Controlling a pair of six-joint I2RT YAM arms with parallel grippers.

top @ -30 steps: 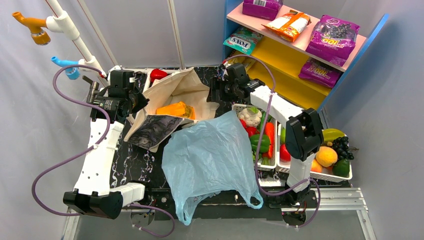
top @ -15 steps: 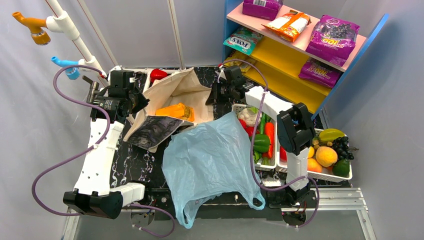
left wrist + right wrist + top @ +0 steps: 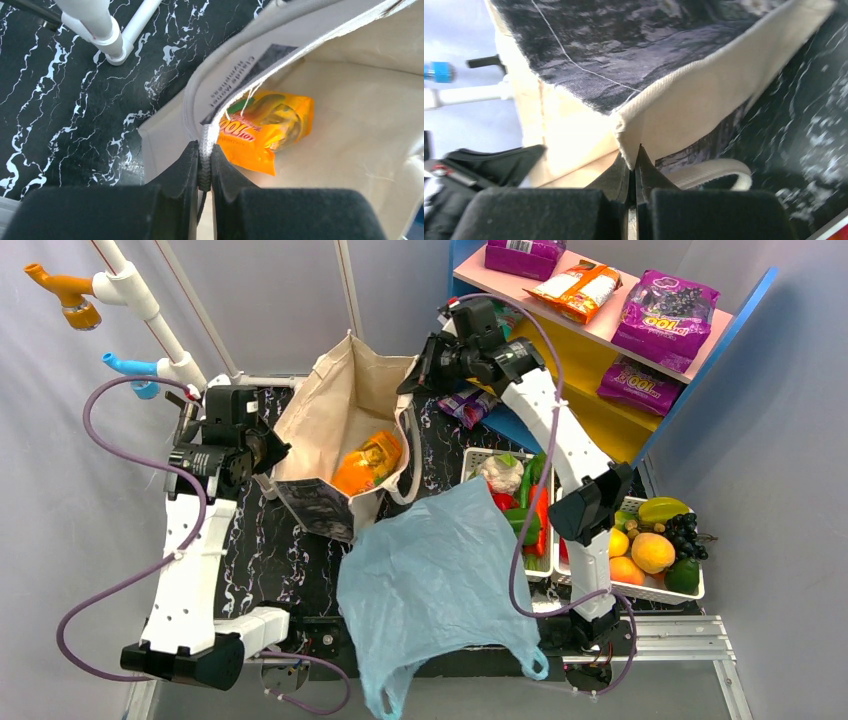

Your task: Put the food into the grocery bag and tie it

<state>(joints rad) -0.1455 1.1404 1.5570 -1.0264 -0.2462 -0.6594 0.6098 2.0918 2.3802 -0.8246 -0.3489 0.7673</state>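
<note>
The light-blue grocery bag (image 3: 430, 580) lies crumpled at the table's near middle, its handle loops hanging over the front edge. No gripper touches it. The food sits at the right: vegetables (image 3: 515, 502) in one white basket and fruit (image 3: 652, 552) in a tray. A beige canvas tote (image 3: 340, 415) hangs upright between both arms. My left gripper (image 3: 268, 448) (image 3: 204, 167) is shut on the tote's left rim. My right gripper (image 3: 415, 368) (image 3: 634, 160) is shut on its right rim corner. An orange snack packet (image 3: 368, 462) (image 3: 265, 127) lies inside the tote.
A blue and pink shelf (image 3: 600, 330) with snack packets stands at the back right. A purple packet (image 3: 463, 405) lies on the black marbled table (image 3: 270, 555) below the right arm. A white pipe rack (image 3: 150, 320) rises at the back left.
My right gripper closed on the tote's rim and rose, pulling the flat tote upright. The left gripper lifted a little too. The blue bag slid toward the near edge.
</note>
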